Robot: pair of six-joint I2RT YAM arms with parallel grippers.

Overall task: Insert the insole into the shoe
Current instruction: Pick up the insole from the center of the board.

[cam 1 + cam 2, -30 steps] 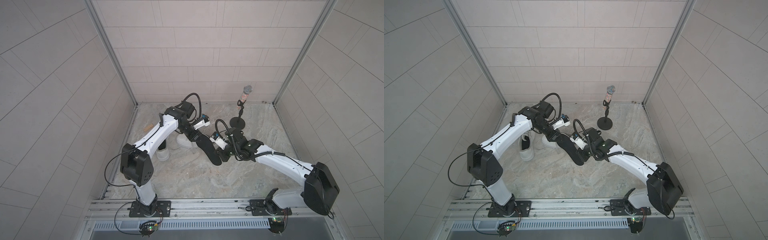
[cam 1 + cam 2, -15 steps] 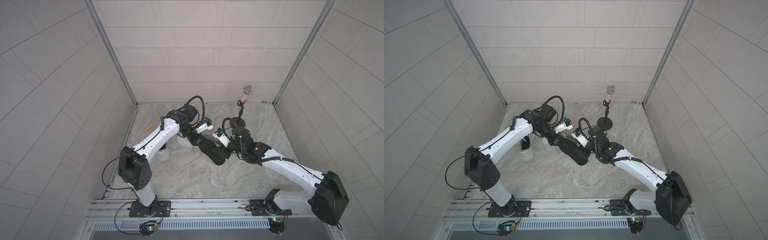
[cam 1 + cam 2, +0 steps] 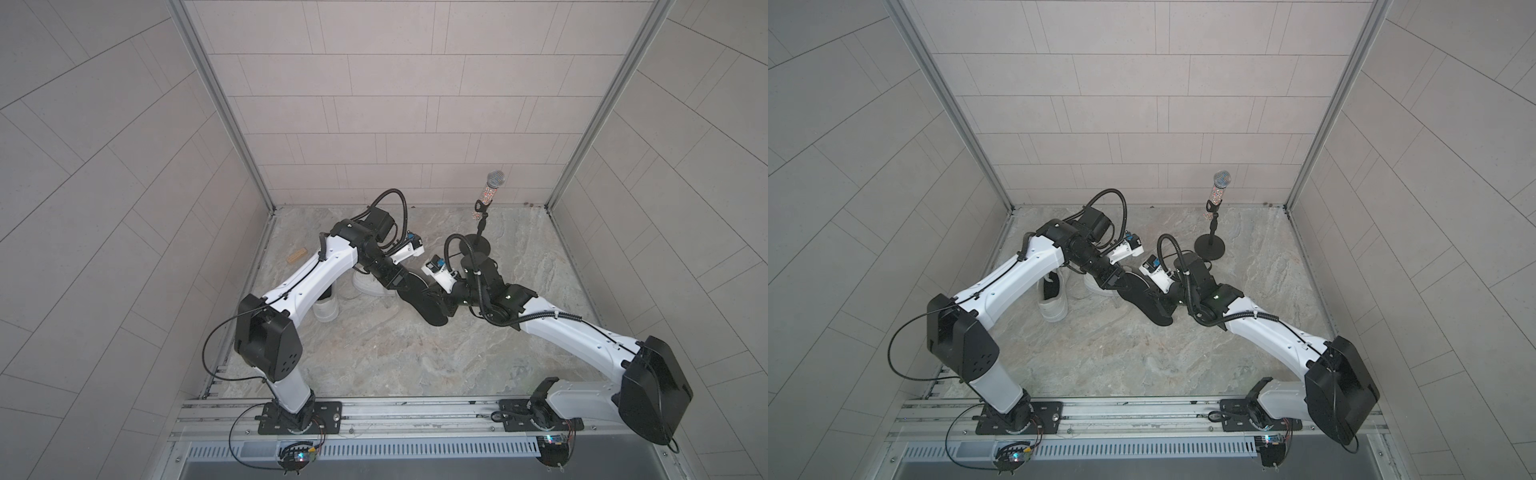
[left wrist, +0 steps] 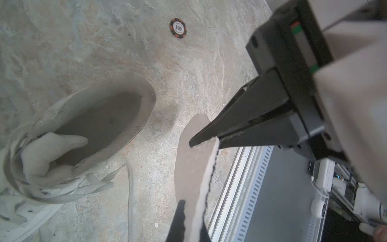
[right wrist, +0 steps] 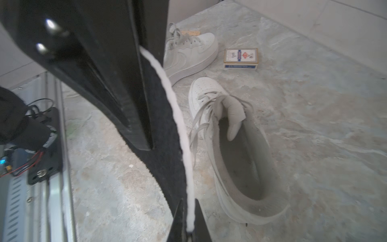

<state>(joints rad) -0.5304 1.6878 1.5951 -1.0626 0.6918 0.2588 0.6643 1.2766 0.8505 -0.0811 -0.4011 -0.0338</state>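
The right gripper (image 5: 189, 228) is pinching the near end of the insole (image 3: 430, 318), holding it off the table (image 3: 415, 365). The left gripper (image 4: 188, 211) is clamping its far end. Just beyond, the white shoe (image 3: 370, 284) is lying open, with a microphone (image 3: 494, 180) standing farther back.

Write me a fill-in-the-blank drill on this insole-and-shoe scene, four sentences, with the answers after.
1. The left gripper and the right gripper are both shut on the ____.
2. The number of white shoes on the table is ____.
3. The poker chip bears the number ____.
4. The microphone stands ____ on its round base.

Missing words: insole; two; 100; upright.
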